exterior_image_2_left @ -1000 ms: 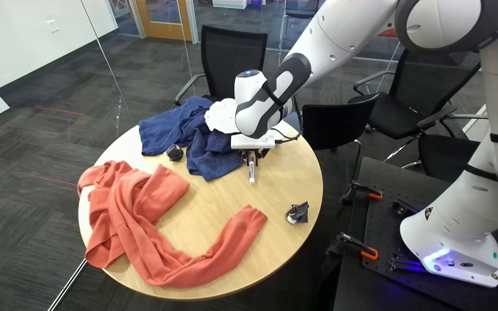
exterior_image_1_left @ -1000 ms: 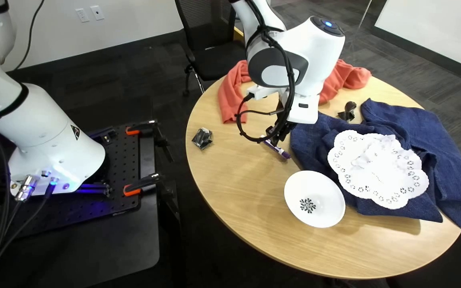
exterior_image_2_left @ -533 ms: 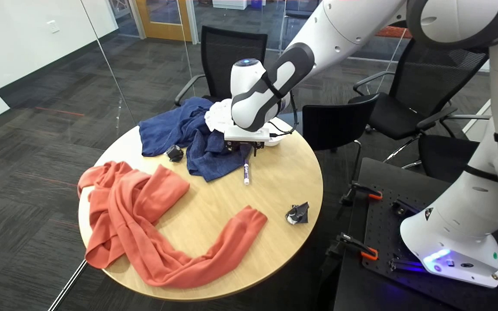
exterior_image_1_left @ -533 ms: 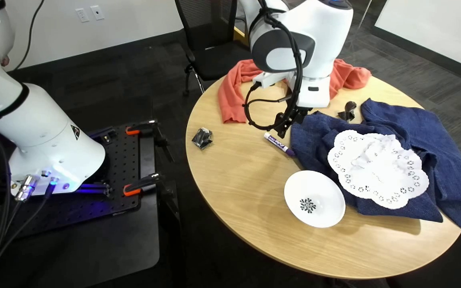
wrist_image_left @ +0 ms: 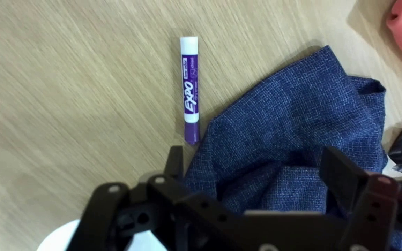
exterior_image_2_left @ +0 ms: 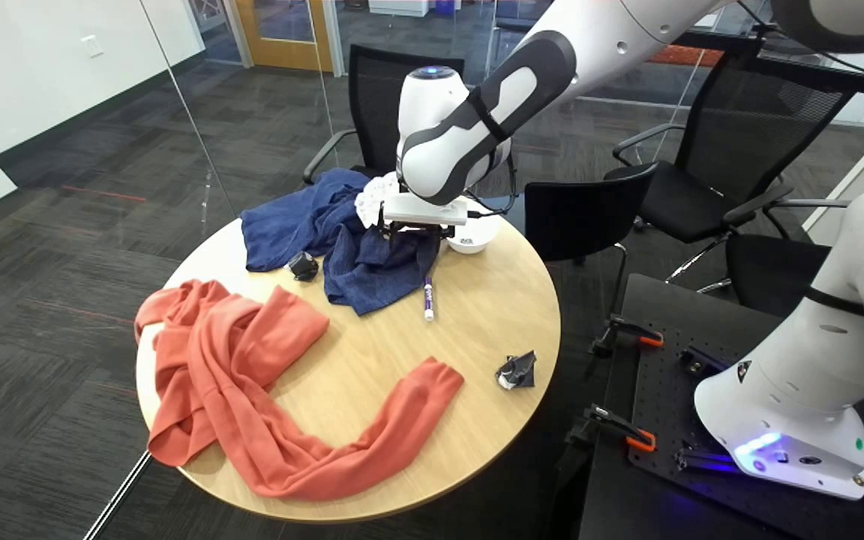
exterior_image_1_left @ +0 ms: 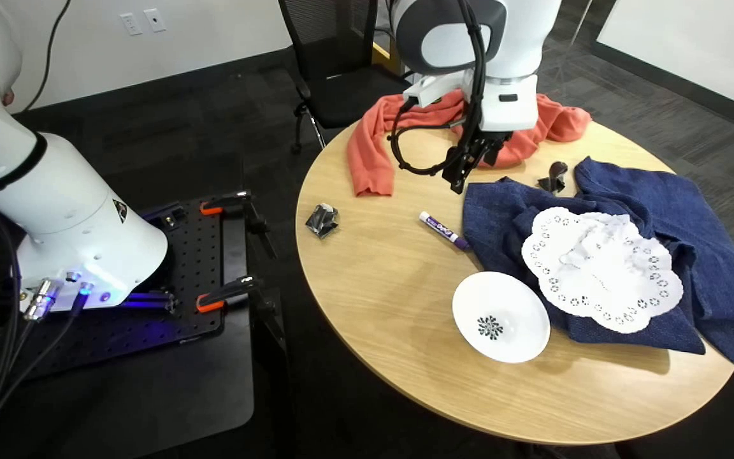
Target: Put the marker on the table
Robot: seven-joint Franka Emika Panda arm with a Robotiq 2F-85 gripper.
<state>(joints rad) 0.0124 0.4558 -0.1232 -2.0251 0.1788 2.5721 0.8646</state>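
Purple-and-white Expo marker lies on the counter, upper centre of the wrist view; below, the pincer gapes wide.

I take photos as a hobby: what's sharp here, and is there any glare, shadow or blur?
Wrist view: crisp lettering on the marker, a faint shadow beside it, the fingers dark and slightly soft. In an exterior view: the white doily nearly washed out in the middle. In both exterior views: blue light glowing on the robot's base, the marker's print not clearly legible.
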